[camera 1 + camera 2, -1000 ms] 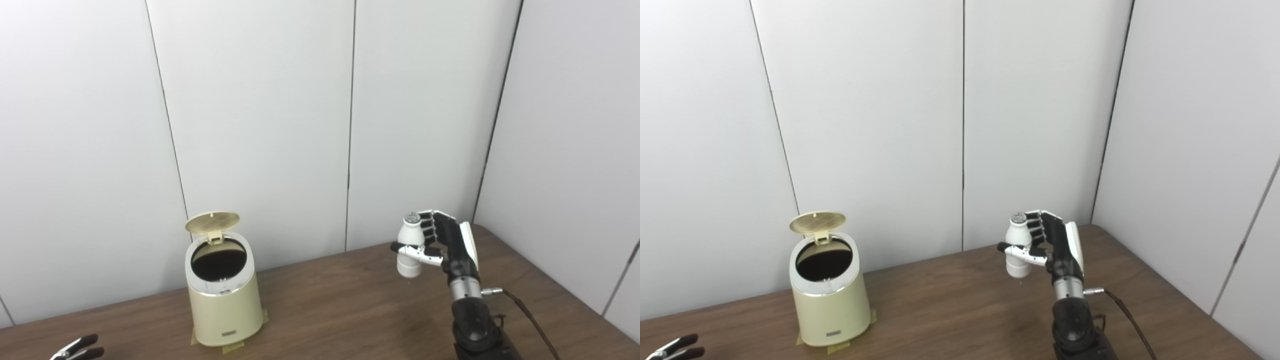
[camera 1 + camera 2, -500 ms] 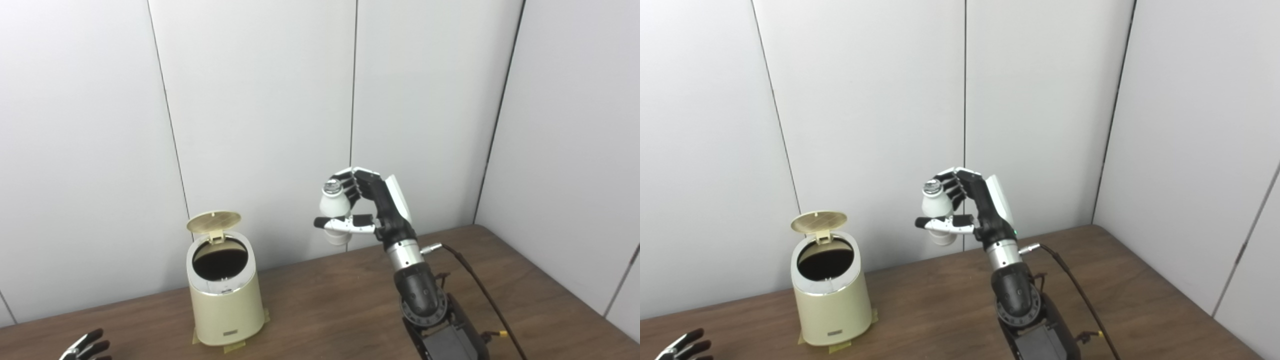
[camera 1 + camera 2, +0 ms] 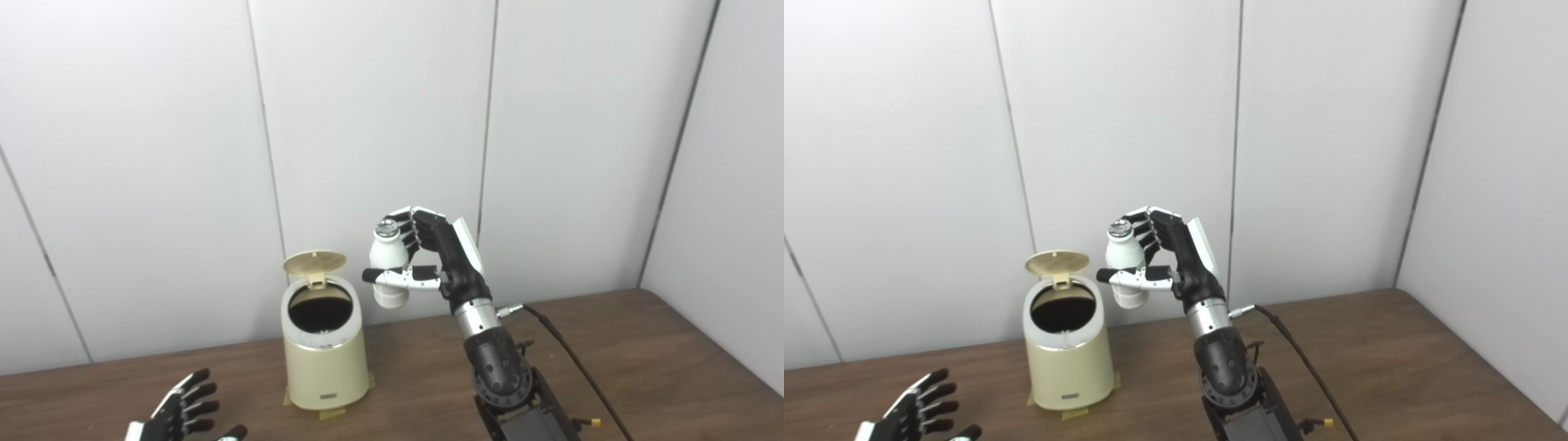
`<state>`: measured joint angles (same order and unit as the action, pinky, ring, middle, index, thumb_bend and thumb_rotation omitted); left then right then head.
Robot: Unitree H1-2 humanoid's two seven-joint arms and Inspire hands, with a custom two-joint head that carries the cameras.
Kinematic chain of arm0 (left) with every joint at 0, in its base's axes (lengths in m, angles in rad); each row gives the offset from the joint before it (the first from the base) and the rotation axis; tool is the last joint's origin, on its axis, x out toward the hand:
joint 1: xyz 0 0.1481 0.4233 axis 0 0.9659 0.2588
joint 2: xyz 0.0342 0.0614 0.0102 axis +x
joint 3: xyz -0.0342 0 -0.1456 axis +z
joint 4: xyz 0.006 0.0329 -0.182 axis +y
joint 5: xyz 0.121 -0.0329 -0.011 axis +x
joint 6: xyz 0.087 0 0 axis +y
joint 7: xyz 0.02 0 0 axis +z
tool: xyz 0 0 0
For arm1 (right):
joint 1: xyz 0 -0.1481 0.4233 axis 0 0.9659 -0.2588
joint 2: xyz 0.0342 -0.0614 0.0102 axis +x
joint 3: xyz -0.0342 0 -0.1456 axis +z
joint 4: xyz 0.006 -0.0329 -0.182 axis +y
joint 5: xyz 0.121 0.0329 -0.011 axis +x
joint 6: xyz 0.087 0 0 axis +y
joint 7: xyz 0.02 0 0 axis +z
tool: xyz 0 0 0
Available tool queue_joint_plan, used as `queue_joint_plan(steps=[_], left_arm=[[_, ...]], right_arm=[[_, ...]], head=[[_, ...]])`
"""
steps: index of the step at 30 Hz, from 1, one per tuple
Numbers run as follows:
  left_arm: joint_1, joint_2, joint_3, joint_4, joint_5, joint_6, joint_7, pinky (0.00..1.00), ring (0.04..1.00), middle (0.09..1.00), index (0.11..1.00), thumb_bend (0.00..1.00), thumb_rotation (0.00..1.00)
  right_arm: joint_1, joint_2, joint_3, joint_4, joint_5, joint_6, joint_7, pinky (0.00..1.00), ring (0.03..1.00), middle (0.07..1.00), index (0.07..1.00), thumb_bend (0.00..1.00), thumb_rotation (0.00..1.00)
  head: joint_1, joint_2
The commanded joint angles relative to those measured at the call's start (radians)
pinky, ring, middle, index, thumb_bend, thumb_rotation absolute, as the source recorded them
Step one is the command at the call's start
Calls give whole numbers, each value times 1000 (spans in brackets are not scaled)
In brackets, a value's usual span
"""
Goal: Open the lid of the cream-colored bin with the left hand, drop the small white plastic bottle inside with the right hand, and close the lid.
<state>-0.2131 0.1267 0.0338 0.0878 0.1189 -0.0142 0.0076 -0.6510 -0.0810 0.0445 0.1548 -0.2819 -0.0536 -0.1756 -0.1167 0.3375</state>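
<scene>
Brown table (image 3: 643,343); left robot hand (image 3: 177,413) half cropped.

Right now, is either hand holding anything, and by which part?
The right hand grips the small white plastic bottle upright around its body, thumb across the front. The left hand holds nothing.

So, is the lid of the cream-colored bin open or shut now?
Open. The round cream lid stands raised at the back of the cream-colored bin, and the dark inside shows below it.
</scene>
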Motion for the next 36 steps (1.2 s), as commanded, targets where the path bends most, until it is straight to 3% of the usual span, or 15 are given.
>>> queue_joint_plan(steps=[1, 8, 25, 36], left_arm=[[-26, -11, -4, -12, 13, -27, 22, 691, 748, 801, 873, 709, 0], [-29, -43, -27, 7, 35, -33, 50, 635, 752, 800, 867, 727, 8], [-33, -71, -40, 16, 54, -47, 75, 593, 731, 789, 856, 745, 28], [-24, -81, -41, -6, 50, -33, 71, 584, 729, 785, 855, 736, 13]], right_arm=[[-77, 9, 1, -5, 2, -55, -9, 298, 385, 484, 531, 514, 0], [-112, 62, 19, 83, 23, -125, -6, 286, 369, 483, 554, 508, 0], [-157, 88, 27, 233, 32, -230, -10, 282, 367, 475, 553, 509, 0], [-163, 88, 35, 359, 15, -400, -46, 285, 377, 480, 547, 510, 0]], head=[[6, -1], [72, -1], [141, 15], [156, 30]])
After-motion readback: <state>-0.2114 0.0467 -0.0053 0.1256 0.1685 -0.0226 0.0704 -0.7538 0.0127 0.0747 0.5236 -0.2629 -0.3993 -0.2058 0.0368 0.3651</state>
